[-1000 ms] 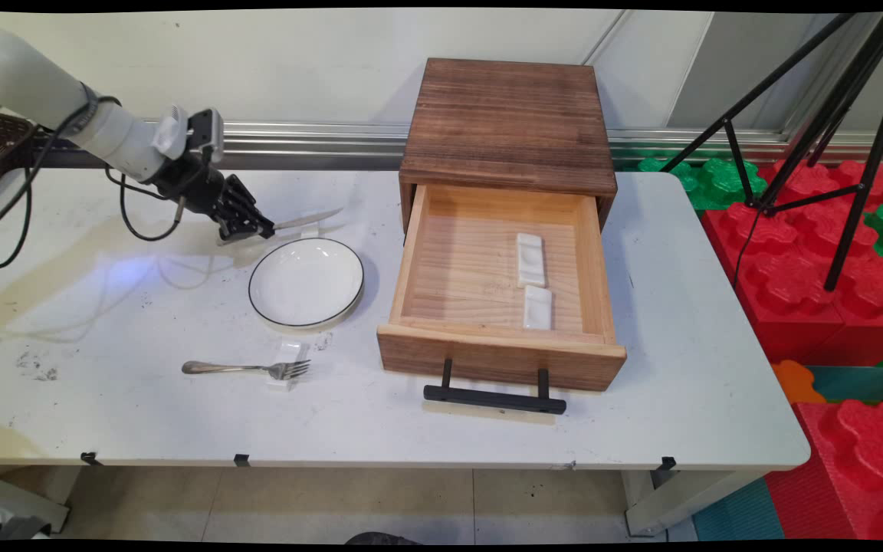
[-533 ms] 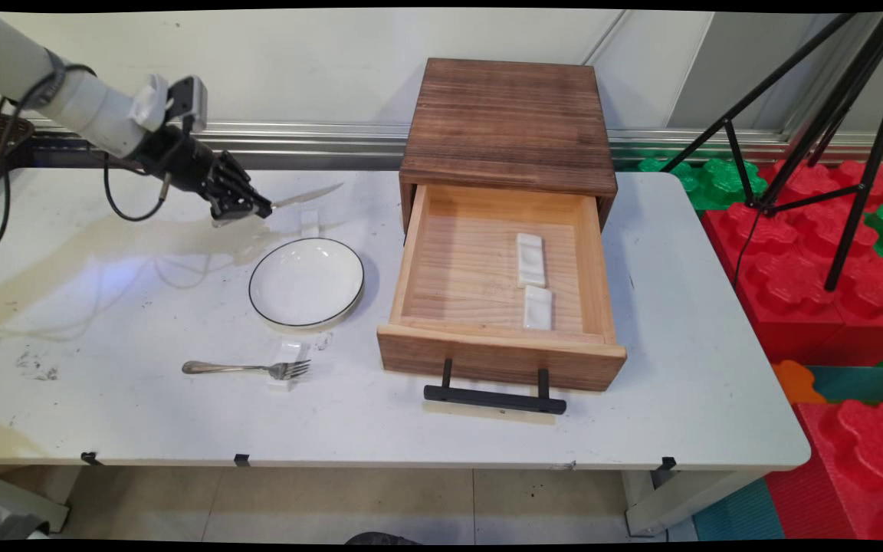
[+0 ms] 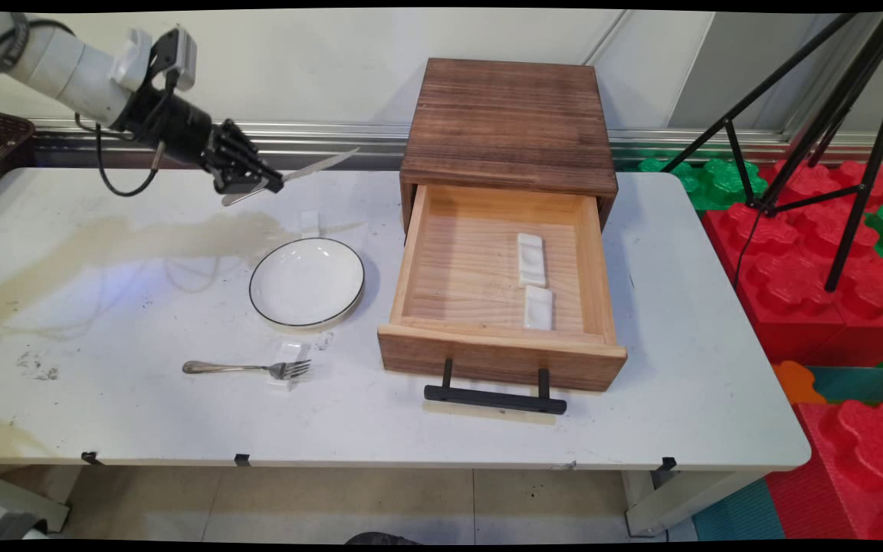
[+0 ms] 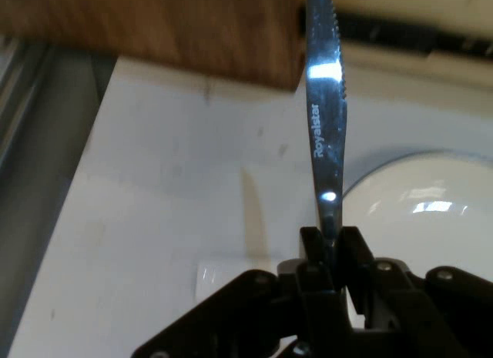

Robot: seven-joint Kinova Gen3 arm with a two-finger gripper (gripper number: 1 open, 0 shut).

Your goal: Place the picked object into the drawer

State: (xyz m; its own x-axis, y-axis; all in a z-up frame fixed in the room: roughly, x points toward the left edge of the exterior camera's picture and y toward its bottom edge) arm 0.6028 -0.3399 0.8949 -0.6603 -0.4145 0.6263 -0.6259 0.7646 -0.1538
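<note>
Hand view shows the jaws (image 4: 330, 246) clamped on the handle of a table knife (image 4: 324, 127), its blade running straight out ahead. Main view has the knife (image 3: 311, 167) lifted clear of the surface (image 3: 142, 307), blade tip raised. Below the jaws sits 1 small white rest (image 3: 310, 223), then the plate (image 3: 306, 282). Ahead stands the open drawer (image 3: 499, 287) with 2 rests inside.

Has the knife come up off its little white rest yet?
Yes. The knife, clamped in the gripper, has risen clear of the white rest behind the plate.
</note>
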